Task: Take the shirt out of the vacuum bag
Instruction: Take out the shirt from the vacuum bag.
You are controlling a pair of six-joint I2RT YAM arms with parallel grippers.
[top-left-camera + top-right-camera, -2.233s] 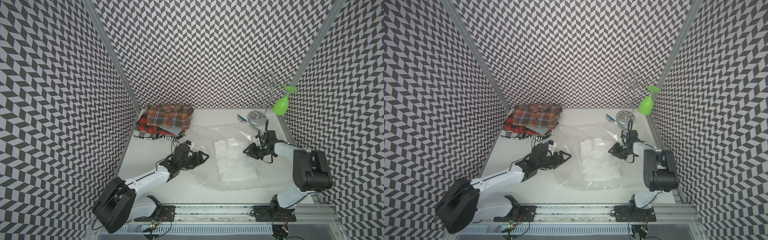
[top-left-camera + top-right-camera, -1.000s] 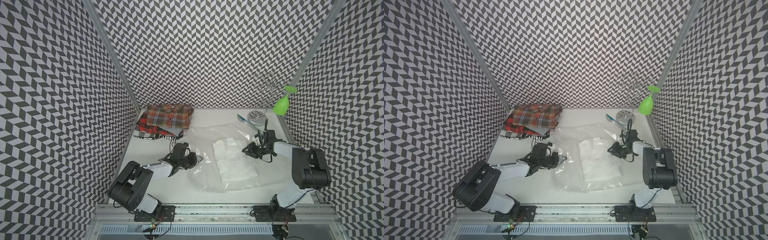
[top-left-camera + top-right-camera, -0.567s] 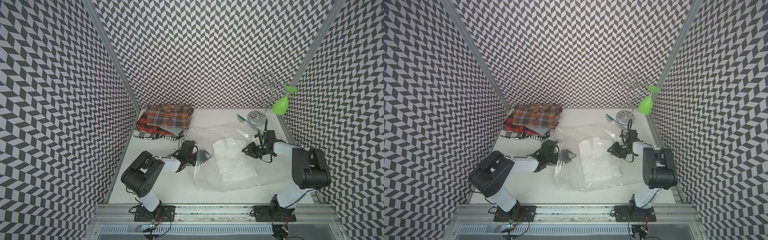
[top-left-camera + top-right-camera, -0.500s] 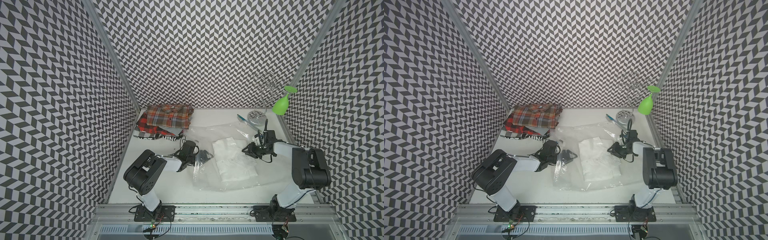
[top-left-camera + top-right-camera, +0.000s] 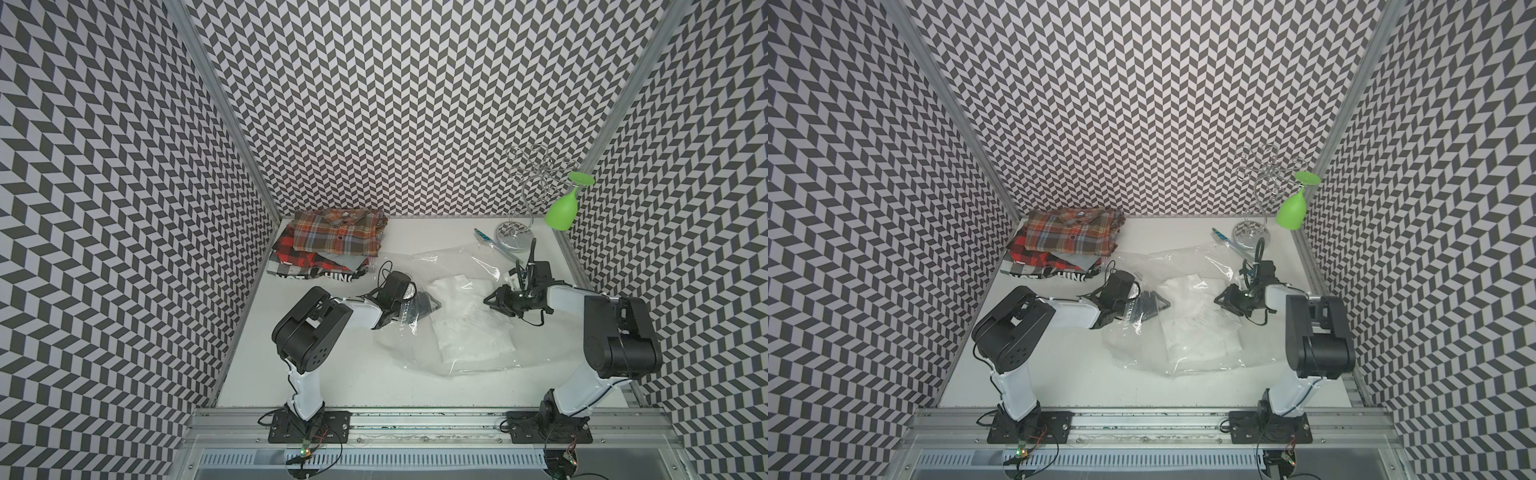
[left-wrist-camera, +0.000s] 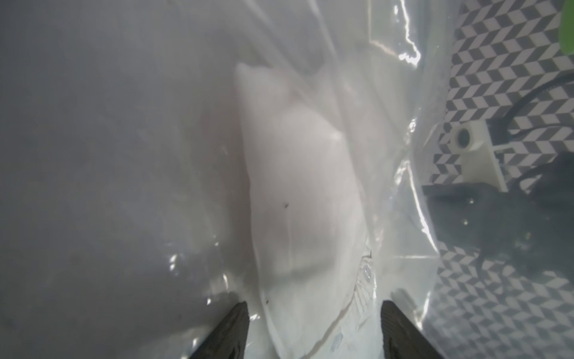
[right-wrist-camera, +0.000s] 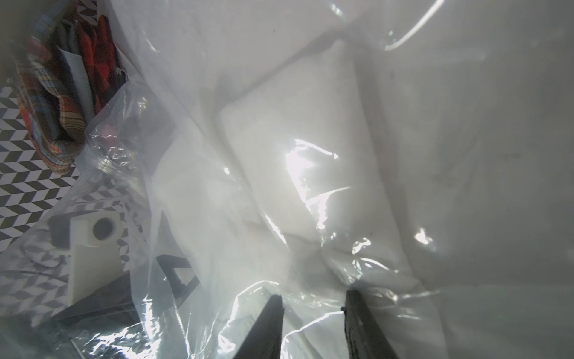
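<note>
The clear vacuum bag [image 5: 457,357] lies crumpled in the middle of the table, with the folded white shirt [image 5: 469,324] inside it. In both top views my left gripper [image 5: 430,303] [image 5: 1156,305] is inside the bag's left mouth. It stands open, its fingers either side of the shirt's [image 6: 295,186] near edge in the left wrist view [image 6: 313,306]. At the bag's right side my right gripper [image 5: 492,299] [image 7: 313,296] is shut on a bunched fold of the bag's plastic [image 7: 186,93]. The shirt [image 7: 295,124] lies just beyond it.
A pile of folded plaid shirts [image 5: 332,232] sits at the back left corner. At the back right stands a wire glass rack [image 5: 515,239] with a green glass [image 5: 561,212] hanging from it, and a thin blue item [image 5: 484,239] beside its base. Patterned walls enclose three sides.
My left gripper has pushed to the right into the bag's mouth and opened its jaws, and the bag's left edge has bunched up. The right arm has stayed still.
</note>
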